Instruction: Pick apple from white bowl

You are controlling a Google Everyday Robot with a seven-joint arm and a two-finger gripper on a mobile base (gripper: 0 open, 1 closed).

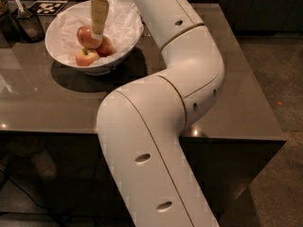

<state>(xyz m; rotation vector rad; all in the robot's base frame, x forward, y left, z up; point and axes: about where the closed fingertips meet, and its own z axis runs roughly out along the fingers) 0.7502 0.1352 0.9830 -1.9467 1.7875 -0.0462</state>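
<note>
big red apple [85,36], shiny with a pale blush, sits on crumpled paper in the wide white bowl [52,50], just behind two smaller apples. bowl's upright on the table. gripper [97,32] reaches down into the bowl, right at the apple's right side.
</note>
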